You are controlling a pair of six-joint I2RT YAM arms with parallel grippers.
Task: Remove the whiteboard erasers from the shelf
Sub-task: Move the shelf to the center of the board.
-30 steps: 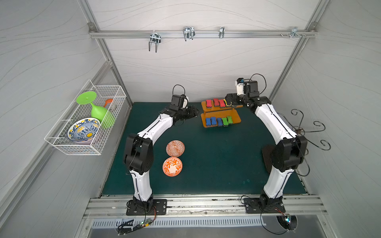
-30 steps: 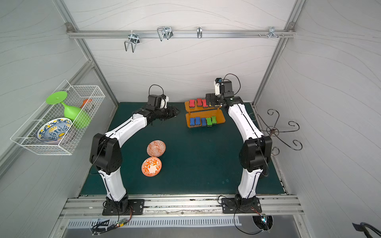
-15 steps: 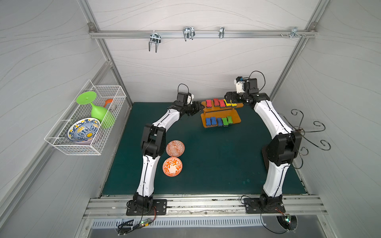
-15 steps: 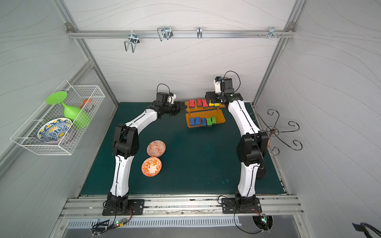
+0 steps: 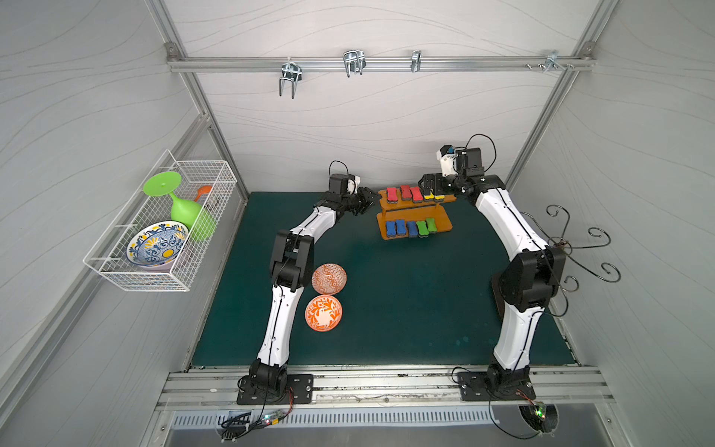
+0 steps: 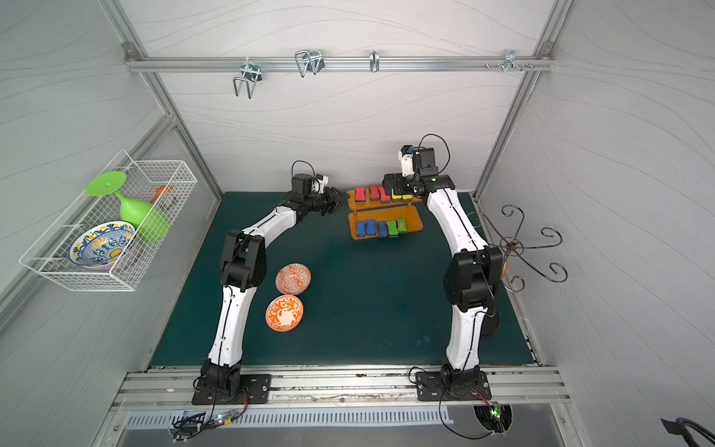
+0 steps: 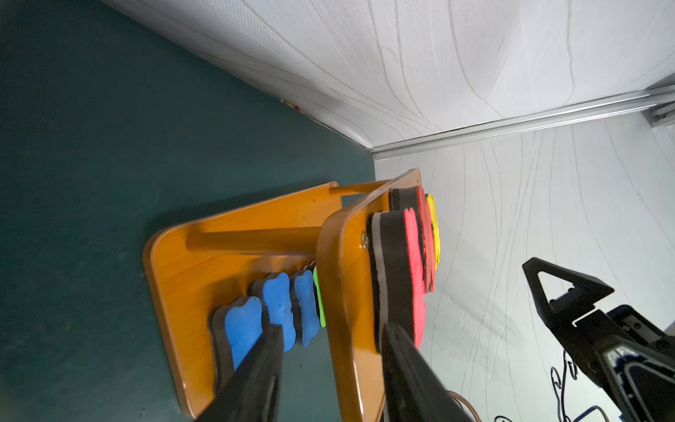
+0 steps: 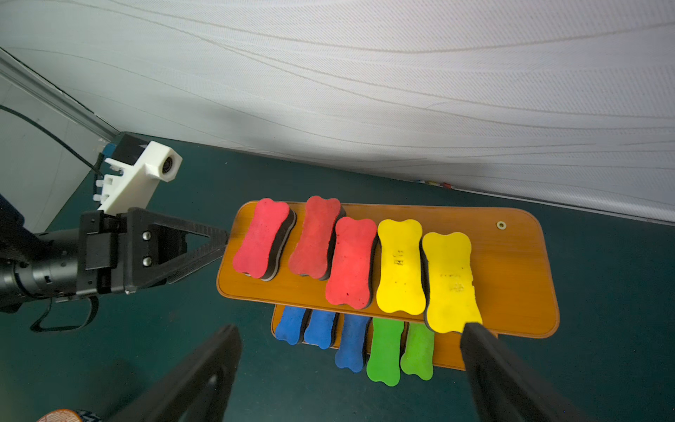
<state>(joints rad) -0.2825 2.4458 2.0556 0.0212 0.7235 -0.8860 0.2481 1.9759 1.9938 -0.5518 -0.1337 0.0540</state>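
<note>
All ten whiteboard erasers [image 8: 350,263] are sitting on the shelf [image 8: 511,277], none lifted. Three red and two yellow are lying in a row on the upper board, three blue and two green on the lower one, felt side down.

I'm working the upper board from both ends so the arms aren't crossing. I'm holding the left gripper [image 7: 333,330] at the red end with its jaws part-way apart. One finger is reaching under the board in front of the blue ones, and the other is lying over the outermost red eraser [image 7: 409,277]. A gap is showing between the lower finger and the board, so I'm judging nothing is pinched yet. A squeeze from here would be taking board and eraser together.

The right gripper [image 8: 352,329] is hovering over the yellow end, jaws spread wide and empty, one fingertip just by the outer yellow eraser [image 8: 449,281].

The back wall [image 8: 365,91] is standing close behind the shelf, crowding both wrists. Out on the mat [image 5: 406,302], two orange bowls [image 5: 329,278] are lying beside the left arm, well apart from the shelf. The wire basket [image 5: 170,276] is hanging clear, and the hook stand [image 5: 558,243] is standing just beside the right elbow.
</note>
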